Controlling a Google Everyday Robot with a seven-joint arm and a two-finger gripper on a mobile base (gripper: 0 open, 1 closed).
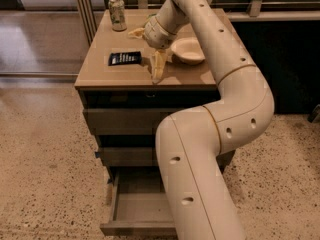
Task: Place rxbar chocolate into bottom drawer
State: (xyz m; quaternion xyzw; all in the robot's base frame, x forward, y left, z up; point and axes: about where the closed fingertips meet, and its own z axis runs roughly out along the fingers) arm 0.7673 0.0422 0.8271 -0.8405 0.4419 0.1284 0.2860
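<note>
Reach step judged in hand. Gripper (157,69) is hung tip-down just over the countertop (100,74); spread or closed cannot be told. Rxbar chocolate (125,58) is laid flat just beside it, not yet grasped. Bottom drawer (135,219) is seen pulled open, well below. Next: a sideways shift over the bar and a low flat pinch are called for.
</note>
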